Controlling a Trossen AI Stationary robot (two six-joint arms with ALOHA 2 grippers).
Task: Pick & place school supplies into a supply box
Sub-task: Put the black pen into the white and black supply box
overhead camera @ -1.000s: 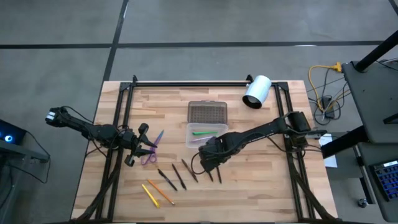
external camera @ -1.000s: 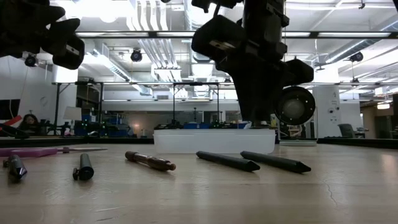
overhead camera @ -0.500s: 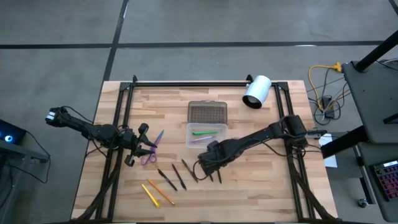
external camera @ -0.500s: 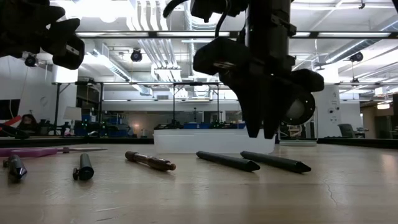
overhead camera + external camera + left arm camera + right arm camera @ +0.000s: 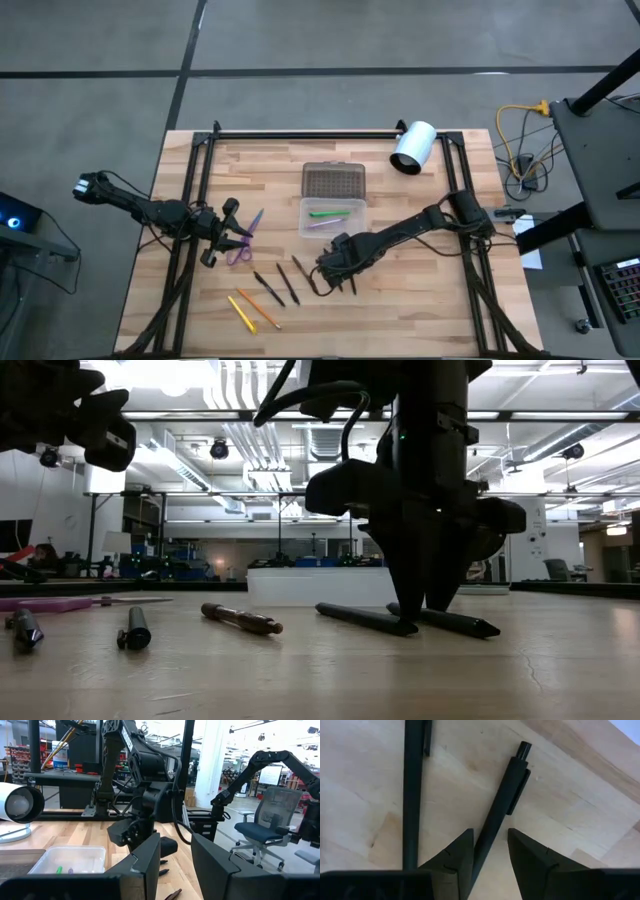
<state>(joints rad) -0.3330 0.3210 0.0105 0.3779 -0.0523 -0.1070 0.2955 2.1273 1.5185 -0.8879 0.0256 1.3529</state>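
1. The pale wooden table (image 5: 400, 300) stood on a grey floor
2. The right gripper (image 5: 489, 851) was down at the table's near middle, its parted fingers straddling a slim black click pen (image 5: 501, 800), not yet clenched
3. Closing off-centre could roll the pen against the neighbouring black pen (image 5: 412, 790)
4. Its long axis ran near-to-far, just near the clear plastic supply box (image 5: 330, 218)
5. The left gripper (image 5: 232, 240) hung open over the left edge

Pale wooden table (image 5: 365, 820) – smooth, matt planks – under a matt black plastic pen (image 5: 500, 815)
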